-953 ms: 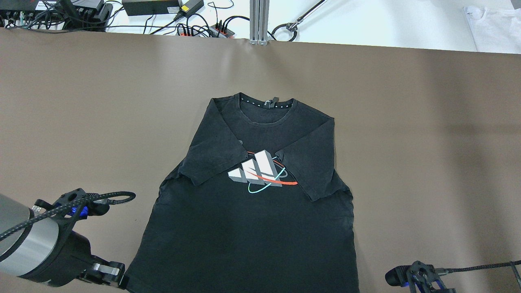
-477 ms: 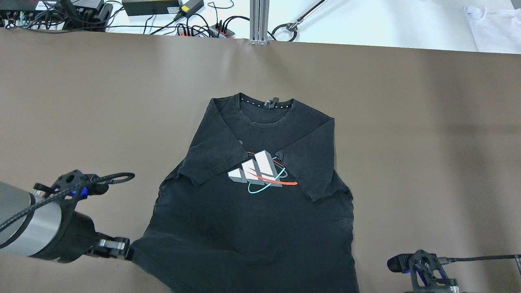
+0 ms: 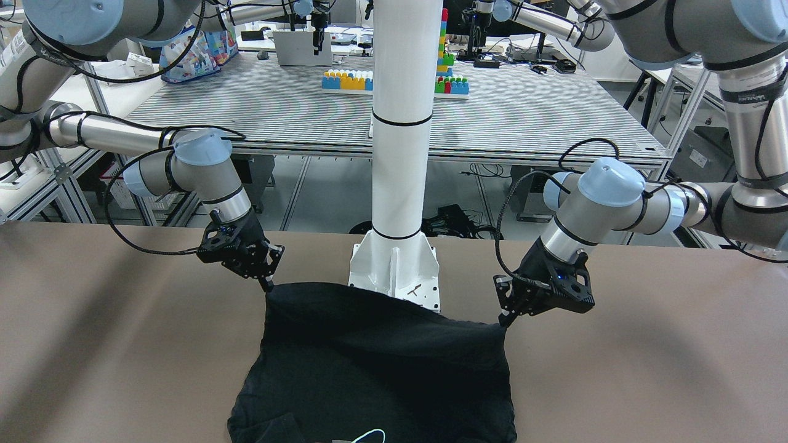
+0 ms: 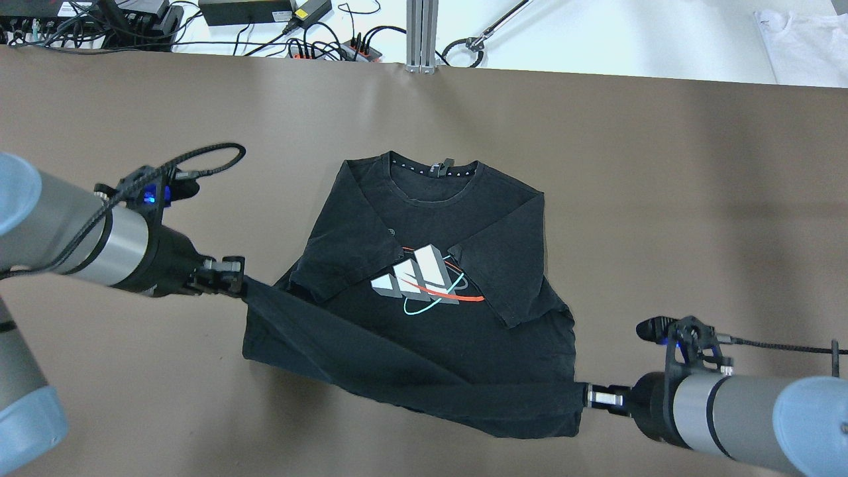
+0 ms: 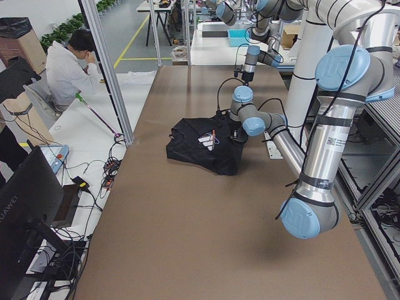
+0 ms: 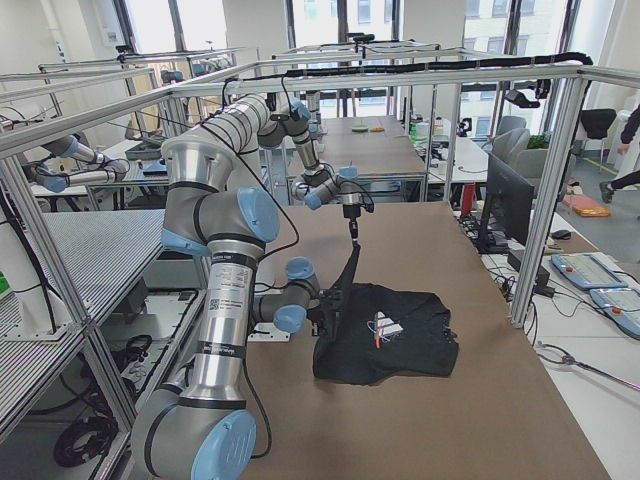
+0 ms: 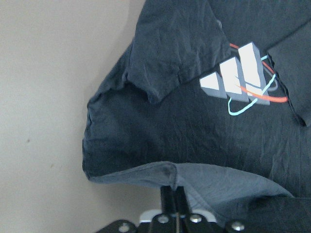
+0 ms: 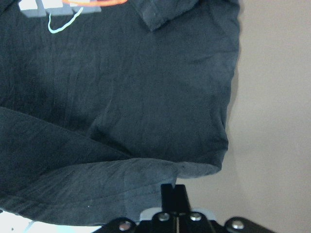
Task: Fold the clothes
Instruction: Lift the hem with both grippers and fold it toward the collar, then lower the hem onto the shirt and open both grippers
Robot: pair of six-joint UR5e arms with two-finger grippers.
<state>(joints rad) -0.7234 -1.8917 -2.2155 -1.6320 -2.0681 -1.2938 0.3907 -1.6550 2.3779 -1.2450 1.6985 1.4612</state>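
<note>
1. And they're off. Half a second ago the left gripper (image 4: 242, 285) sat low at the near-left corner and the right gripper (image 4: 588, 396) was barely in view. Now both arms have swung forward and the hem (image 4: 424, 379) is up off the counter (image 4: 662, 212).
2. Nearest the robot, that hem hangs as a taut band between the two, with the left end carried further forward than the right. Each pair of jaws is pressed together on a hem corner, and both wrist views show cloth pinched at the tips.
3. Beyond the band, the black T-shirt (image 4: 397, 324) lies face up mid-counter. Its logo (image 4: 424, 278) shows, and the sleeves (image 4: 344, 255) are already folded in across the chest.
4. Furthest out, the collar (image 4: 434, 173) lies flat.
5. The step in hand looks like the bottom-to-top fold. The next move calls for the right corner to draw level. Then both corners go on toward the collar, lower, and let go.
6. Containers: none in play that I can see.
</note>
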